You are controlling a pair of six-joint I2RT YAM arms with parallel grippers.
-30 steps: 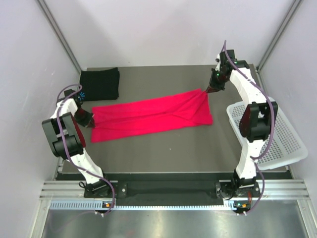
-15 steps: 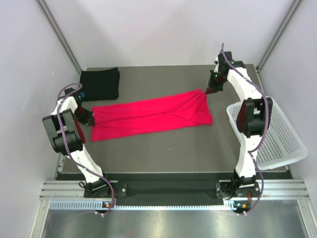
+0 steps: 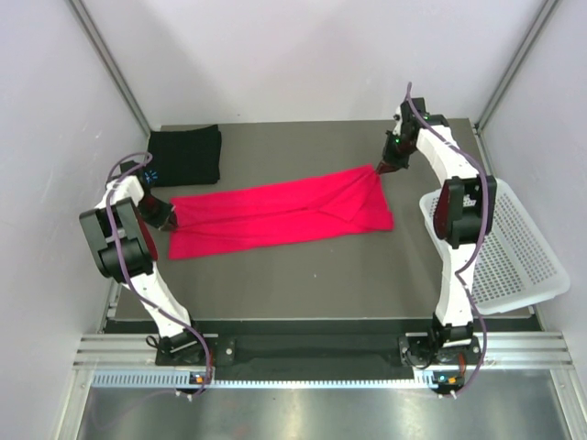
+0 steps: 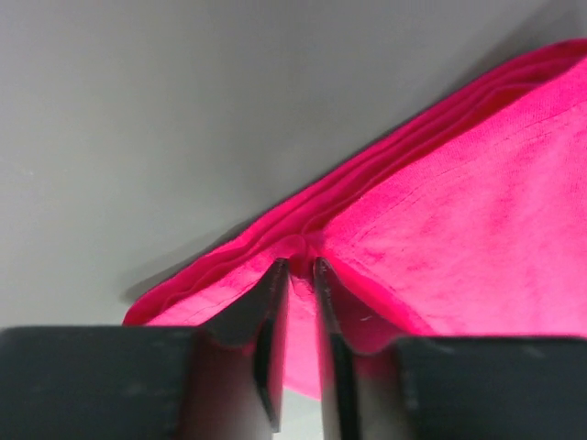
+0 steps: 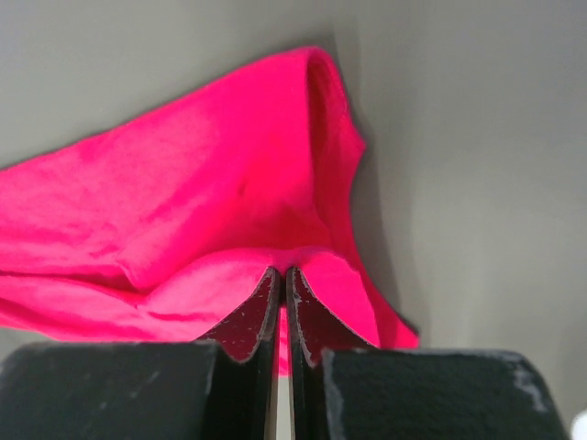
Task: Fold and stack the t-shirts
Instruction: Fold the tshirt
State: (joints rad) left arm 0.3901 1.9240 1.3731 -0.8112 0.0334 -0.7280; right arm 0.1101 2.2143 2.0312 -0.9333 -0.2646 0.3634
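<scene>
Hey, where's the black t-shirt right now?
In the top view, the black t-shirt lies folded at the far-left corner of the table, just beyond the left end of the red-pink t-shirt and apart from it.

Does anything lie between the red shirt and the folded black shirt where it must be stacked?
Nothing visible does: only bare table separates the red shirt from the black shirt at the far-left corner. The basket stands off right.

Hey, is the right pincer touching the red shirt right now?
Touching. The right wrist view shows the right pincer shut on a raised fold of the red t-shirt.
</scene>
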